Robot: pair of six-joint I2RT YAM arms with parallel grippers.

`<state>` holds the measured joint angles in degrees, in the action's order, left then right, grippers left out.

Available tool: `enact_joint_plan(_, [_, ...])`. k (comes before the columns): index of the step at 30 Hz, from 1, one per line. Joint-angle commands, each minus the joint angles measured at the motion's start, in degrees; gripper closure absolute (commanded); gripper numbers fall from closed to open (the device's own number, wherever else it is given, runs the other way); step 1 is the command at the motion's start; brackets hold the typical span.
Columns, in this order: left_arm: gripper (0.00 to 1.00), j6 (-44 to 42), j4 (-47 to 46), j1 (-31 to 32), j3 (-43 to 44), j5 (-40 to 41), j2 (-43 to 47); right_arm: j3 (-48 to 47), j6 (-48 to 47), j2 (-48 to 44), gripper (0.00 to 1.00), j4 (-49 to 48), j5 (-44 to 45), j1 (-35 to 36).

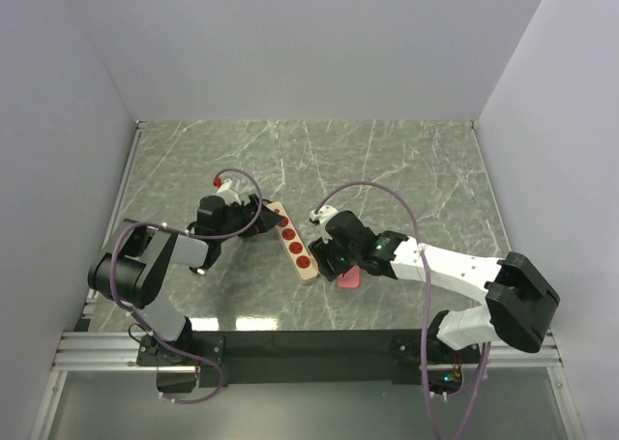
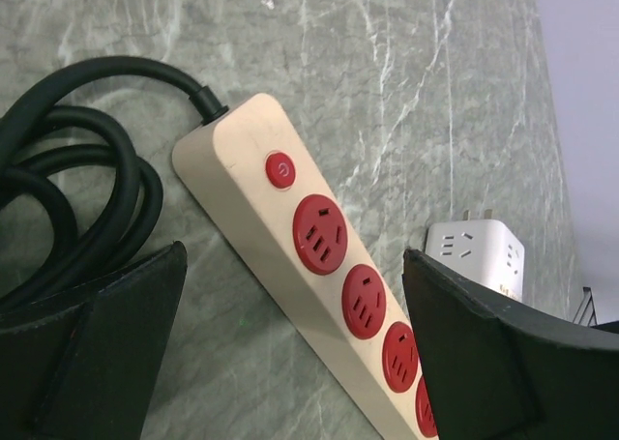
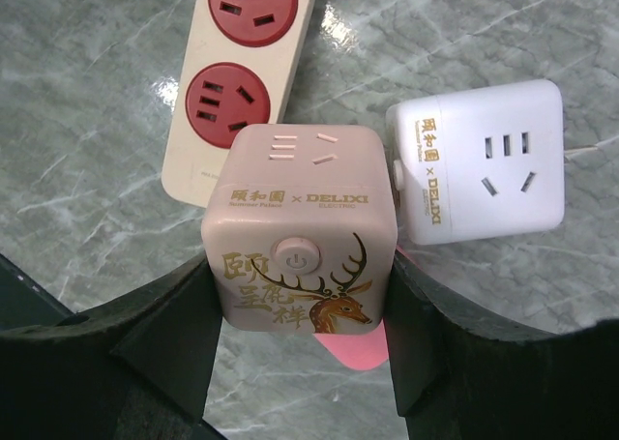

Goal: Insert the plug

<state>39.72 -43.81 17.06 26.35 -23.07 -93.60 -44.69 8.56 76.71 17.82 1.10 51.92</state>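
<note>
A beige power strip [image 1: 293,239] with red sockets lies on the marble table, with its black cable [image 2: 77,179] coiled at its far end. In the left wrist view the strip [image 2: 319,266] runs between my left gripper's [image 2: 290,363] open fingers, which stand wide on either side of it. My left gripper [image 1: 257,214] sits at the strip's switch end. My right gripper [image 1: 331,256] is shut on a pink cube plug [image 3: 300,237] with a deer print, its fingers [image 3: 155,343] pressed on both sides. The cube is held just short of the strip's near end [image 3: 237,63].
A white cube adapter [image 3: 484,164] lies right of the pink cube, touching or nearly so; it also shows in the left wrist view. A flat pink piece [image 1: 350,278] lies on the table under my right gripper. Grey walls enclose the table on three sides.
</note>
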Motion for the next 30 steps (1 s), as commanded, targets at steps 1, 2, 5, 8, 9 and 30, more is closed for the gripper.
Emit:
enact_joint_plan(1, [0.01,-0.09,-4.88,-0.10,0.20,-1.71,1.14,-1.54,0.76,1.69,1.00,-3.23,0.74,0.90])
enact_joint_plan(2, [0.01,-0.17,-4.79,-0.10,0.19,-1.80,1.40,-2.07,0.67,1.69,1.00,-3.50,0.57,1.08])
enact_joint_plan(5, [0.01,-0.61,-4.53,-0.10,0.02,-1.80,2.11,-2.60,0.93,1.43,1.00,-5.43,-2.49,1.95])
enact_joint_plan(8, [0.00,-0.70,-4.70,-0.10,0.02,-2.15,2.11,-3.47,1.11,1.95,1.00,-6.57,-4.79,3.53])
enact_joint_plan(9, [0.00,-0.70,-4.88,-0.10,-0.07,-2.15,2.28,-3.65,1.11,2.13,1.00,-6.84,-6.19,4.06])
enact_joint_plan(30, [0.01,-5.97,-3.82,-0.10,-2.18,-3.20,4.31,-10.94,-7.14,8.12,1.00,-5.73,-16.32,8.90])
